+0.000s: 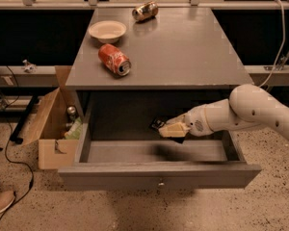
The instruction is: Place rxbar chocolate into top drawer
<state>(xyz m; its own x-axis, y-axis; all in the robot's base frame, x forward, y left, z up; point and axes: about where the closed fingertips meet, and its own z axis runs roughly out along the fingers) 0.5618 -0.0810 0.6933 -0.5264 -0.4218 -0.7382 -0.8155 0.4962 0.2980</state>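
Observation:
The top drawer (159,174) of the grey cabinet is pulled open, with its small round knob (160,182) at the front centre. My gripper (169,129) reaches in from the right, over the drawer's inside near the middle. It is opening around the rxbar chocolate (157,124), a small black wrapper that sticks out to the left of the pale fingers (173,130). The bar hangs above the drawer floor, and the gripper hides part of it.
On the cabinet top (183,52) lie a red soda can (114,59) on its side, a white bowl (107,31) and a brown can (145,10) at the back. An open cardboard box (50,129) stands left of the drawer. A shoe (0,201) and cables lie on the floor.

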